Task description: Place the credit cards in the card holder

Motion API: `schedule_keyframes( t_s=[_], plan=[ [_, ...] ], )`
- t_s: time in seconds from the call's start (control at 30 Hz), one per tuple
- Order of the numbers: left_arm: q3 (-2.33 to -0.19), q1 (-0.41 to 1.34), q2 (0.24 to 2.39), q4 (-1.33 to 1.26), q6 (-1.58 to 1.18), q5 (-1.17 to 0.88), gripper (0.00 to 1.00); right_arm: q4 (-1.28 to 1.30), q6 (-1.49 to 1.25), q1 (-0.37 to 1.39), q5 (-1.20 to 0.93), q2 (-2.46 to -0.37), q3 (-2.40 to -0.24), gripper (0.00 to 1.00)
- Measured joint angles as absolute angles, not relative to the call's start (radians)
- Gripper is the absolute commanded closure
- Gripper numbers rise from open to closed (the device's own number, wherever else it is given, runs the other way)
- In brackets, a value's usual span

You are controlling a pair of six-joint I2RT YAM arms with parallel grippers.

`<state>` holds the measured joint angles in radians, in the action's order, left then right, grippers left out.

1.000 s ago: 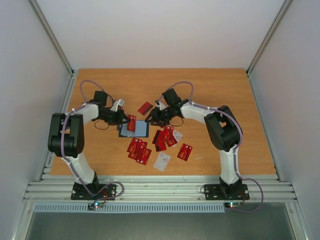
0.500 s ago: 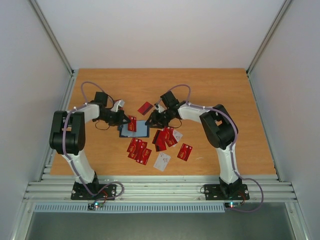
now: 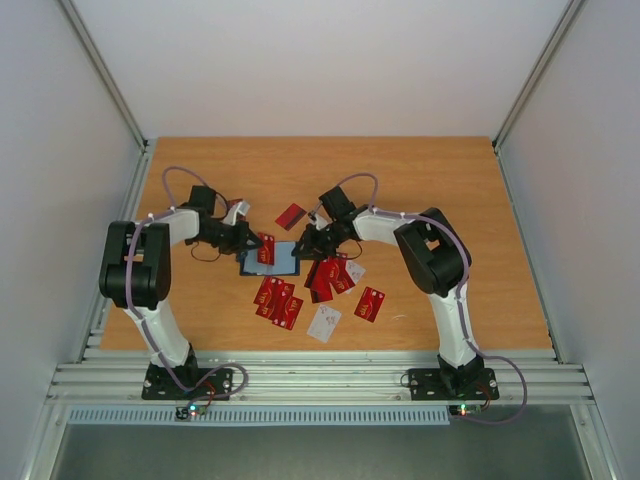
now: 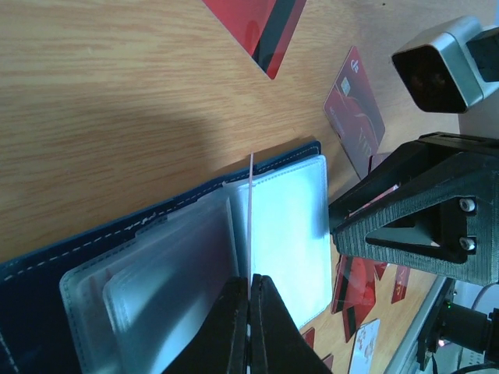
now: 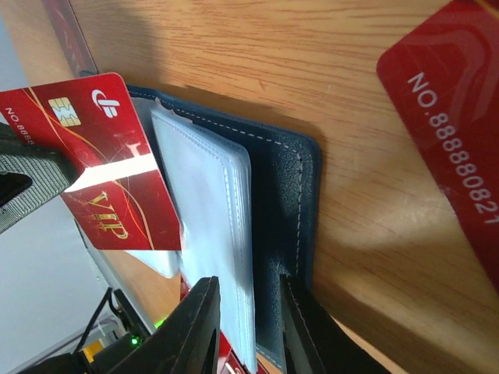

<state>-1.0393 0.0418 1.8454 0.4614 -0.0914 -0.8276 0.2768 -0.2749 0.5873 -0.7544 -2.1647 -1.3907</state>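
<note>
Two things could go wrong from here. The flat red plastic VIP card [image 5: 101,156] stands on edge over the small navy-blue folding card holder [image 5: 292,195], which lies open on the orange wood-grain table [image 3: 430,180] between the two arms. Its clear plastic sleeves [image 4: 281,234] are limp and fanned over one another. A slight slant of the card would likely catch a sleeve's lip, buckle it, or send the card between two pockets instead of into one. The holder also looks light and lies loose, so a push along the table could slide it away unless something pins it.

The left gripper [image 4: 250,300] has its jaws pressed fully together on the near end of the VIP card, which shows in its own camera only as a thin pale line. The right gripper [image 5: 249,300] sits at the holder's opposite edge, its two fingers a little apart and astride the navy cover and the outermost sleeves. Whether they already pinch that edge or only flank it, I cannot tell from this angle. If they do not hold it, the sliding risk is real.

The other credit cards [image 3: 278,300], mostly red with a white one or two, lie scattered on the near side of the holder, and two lie apart on the far side.
</note>
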Motion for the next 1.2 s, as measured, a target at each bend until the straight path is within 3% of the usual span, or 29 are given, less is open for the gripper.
schedule_keyframes(
  t_s=[0.33, 1.2],
  plan=[
    [-1.015, 0.046, 1.845, 0.458, -0.109, -0.864, 1.00, 0.297, -0.260, 0.590, -0.752, -2.181, -1.408, 0.89],
    [-1.036, 0.053, 1.865, 0.562, -0.307, -0.827, 1.00, 0.341, -0.233, 0.590, -0.762, -2.196, -1.436, 0.91]
  ],
)
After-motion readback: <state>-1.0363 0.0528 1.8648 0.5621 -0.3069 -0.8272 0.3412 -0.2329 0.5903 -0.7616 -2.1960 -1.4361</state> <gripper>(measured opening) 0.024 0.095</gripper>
